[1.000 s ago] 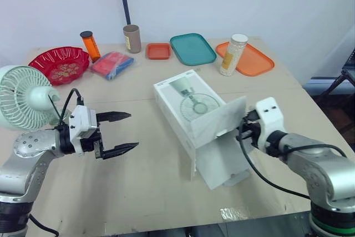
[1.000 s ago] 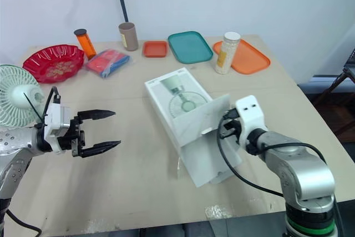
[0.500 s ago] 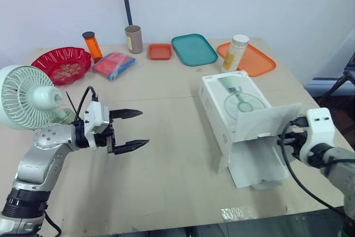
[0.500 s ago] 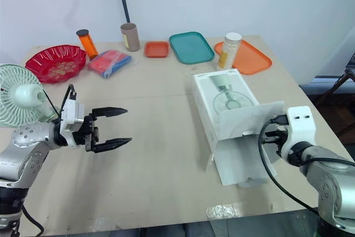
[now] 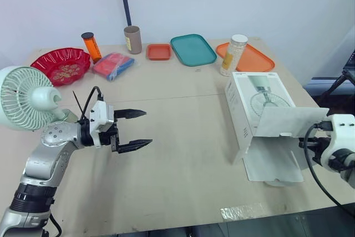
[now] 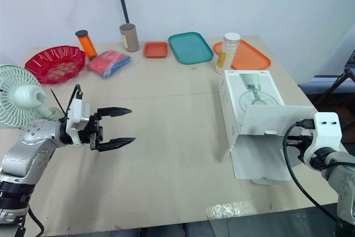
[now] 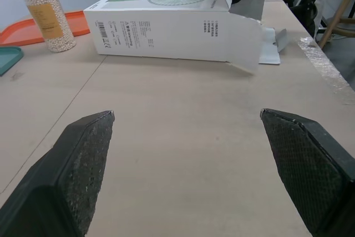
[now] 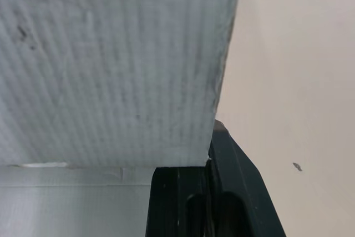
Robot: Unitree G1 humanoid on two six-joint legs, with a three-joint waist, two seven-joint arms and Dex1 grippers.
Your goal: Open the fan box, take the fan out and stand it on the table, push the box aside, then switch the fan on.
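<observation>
both arms forward: left gripper (image 5: 147, 128) splayed, right gripper (image 5: 313, 136) tight on box flap (image 5: 288, 121)

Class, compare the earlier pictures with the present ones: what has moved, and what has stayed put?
The right claw, gripping the flap, dragged the fan box from the middle toward the robot's right. The left claw stayed open near the fan, which kept its place.

Grey ribbed cardboard flap (image 8: 111, 65) sat close; black jaws clamped its lower edge; beige counter (image 8: 294, 81) lay beside.
</observation>
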